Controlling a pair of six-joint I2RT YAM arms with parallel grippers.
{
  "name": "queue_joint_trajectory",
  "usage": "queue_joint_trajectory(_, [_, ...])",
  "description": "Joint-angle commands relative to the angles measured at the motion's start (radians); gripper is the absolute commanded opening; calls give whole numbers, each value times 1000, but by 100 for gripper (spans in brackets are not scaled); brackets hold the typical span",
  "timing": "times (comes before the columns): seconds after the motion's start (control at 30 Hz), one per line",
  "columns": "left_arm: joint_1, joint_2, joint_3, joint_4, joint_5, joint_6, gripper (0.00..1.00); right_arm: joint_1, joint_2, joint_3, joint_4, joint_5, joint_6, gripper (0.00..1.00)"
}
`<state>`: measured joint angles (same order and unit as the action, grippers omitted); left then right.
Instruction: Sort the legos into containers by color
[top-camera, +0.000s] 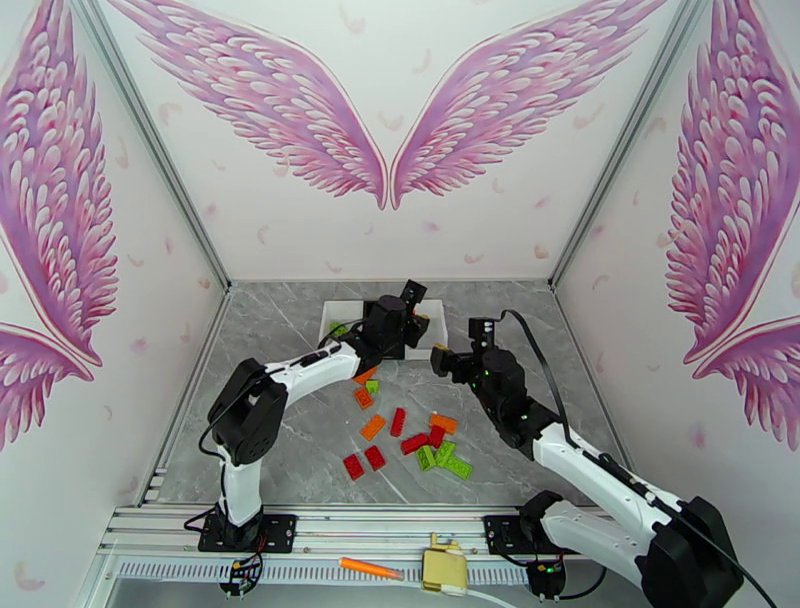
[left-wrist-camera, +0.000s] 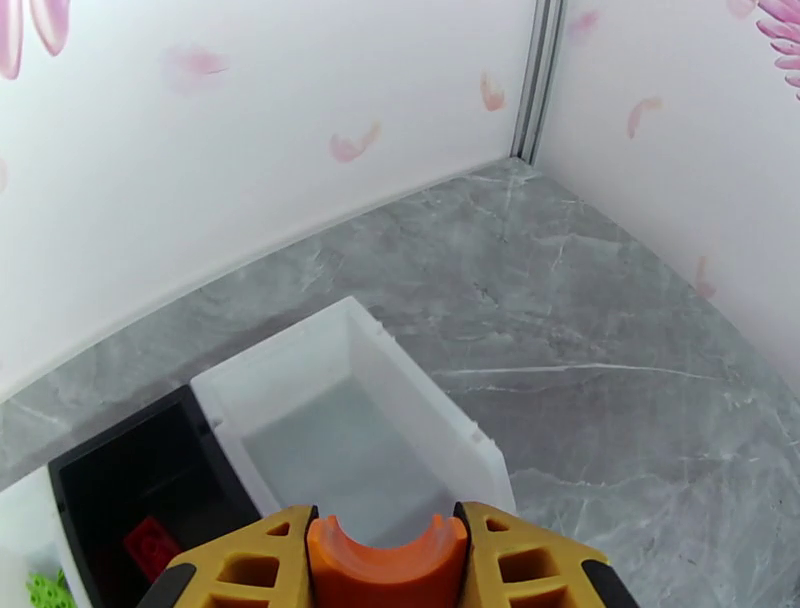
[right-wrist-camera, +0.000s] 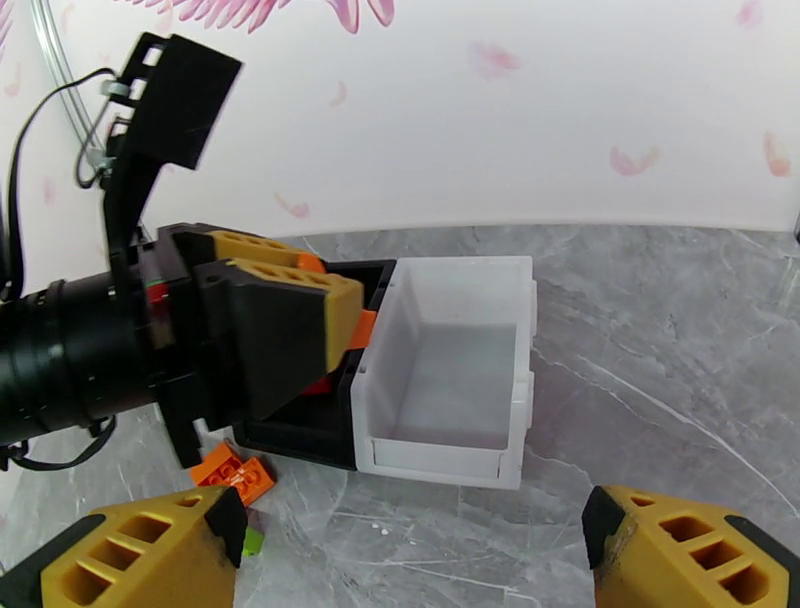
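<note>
While L end effector (left-wrist-camera: 385, 545) clamps orange lego (left-wrist-camera: 387, 570), R end effector (right-wrist-camera: 412, 525) gapes.

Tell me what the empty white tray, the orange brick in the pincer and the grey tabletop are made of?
The white tray: probably thin moulded plastic, slightly translucent, smooth satin walls. The orange brick: hard plastic, uniform colour, soft sheen. The tabletop: grey, white-veined like marble, matt; possibly only a print.

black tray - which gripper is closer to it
Left. The left gripper hangs over the white tray, right beside the black one, shut on an orange lego; the right gripper sits open, in front of the white tray.
</note>
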<state>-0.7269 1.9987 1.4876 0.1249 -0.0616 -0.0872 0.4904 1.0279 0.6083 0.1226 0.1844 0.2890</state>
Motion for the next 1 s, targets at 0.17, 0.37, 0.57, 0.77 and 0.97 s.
queue_joint_trajectory(0.17, [47,174,165,-10,74,-43,29,-19,-82,5,-126,33,-13,93])
queue_joint_trajectory(0.37, [49,235,230,-18,97,-74,32,-23,-95,-11,-121,3,47,94])
queue_joint_trajectory(0.57, [49,184,198,29,103,-97,54,-24,-92,-6,-140,-17,99,93])
queue_joint_trajectory(0.77, [50,41,70,106,86,-109,66,-24,-69,22,-213,-62,134,93])
queue_joint_trajectory(0.97, [49,-178,-138,152,83,-83,77,-21,-10,67,-303,-121,144,94])
